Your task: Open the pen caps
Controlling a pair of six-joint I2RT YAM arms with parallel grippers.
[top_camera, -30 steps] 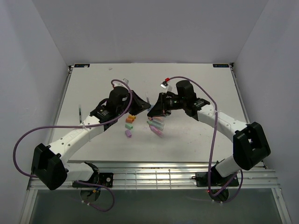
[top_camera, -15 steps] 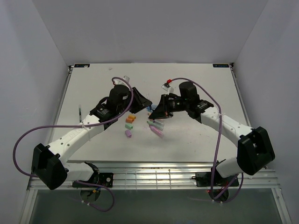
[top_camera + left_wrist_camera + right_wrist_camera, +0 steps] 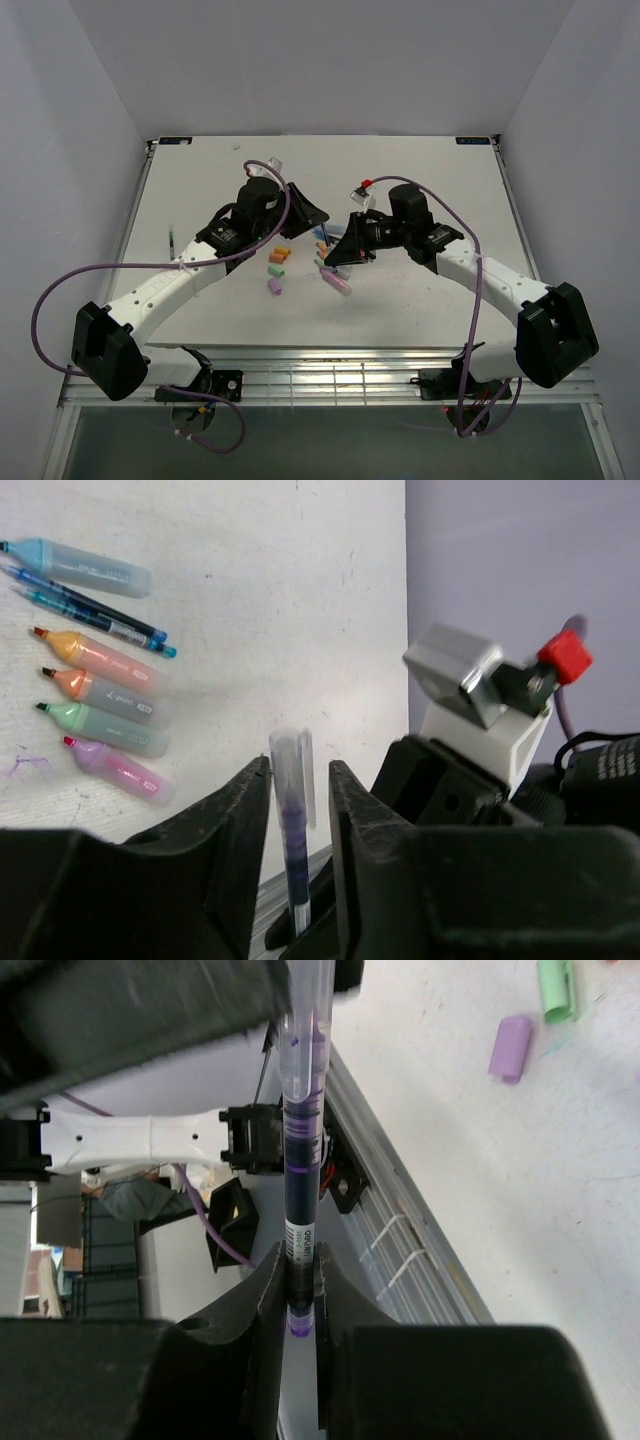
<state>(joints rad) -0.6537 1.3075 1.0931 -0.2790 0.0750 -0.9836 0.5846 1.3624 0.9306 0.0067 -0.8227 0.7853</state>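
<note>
From the top camera, most of the job looked done. An orange cap (image 3: 280,254), a green cap (image 3: 277,270) and a purple cap (image 3: 274,286) lay loose on the table (image 3: 420,180), just left of a row of highlighters (image 3: 337,278). Both arms reached inward and met above that row, the left gripper (image 3: 318,218) and right gripper (image 3: 335,250) nose to nose with a thin pen (image 3: 325,232) between them. In the left wrist view, the highlighters lay side by side with their coloured tips bare. Two thin blue pens (image 3: 95,610) lay among them near one end of the row, but whether those had lost their caps was too small to tell. The left gripper's jaws stood narrowly parted on either side of the thin pen's clear cap (image 3: 292,755). A sliver of gap showed on one side, so they seemed to flank the cap rather than pinch it. The cap looked not yet off, which I judged the main step left. In the right wrist view, the right gripper's jaws were clamped on the lower barrel of the thin pen. The pen was held in the air above the table, its capped end running up into the left gripper. The purple and green caps lay on the table beyond.
</note>
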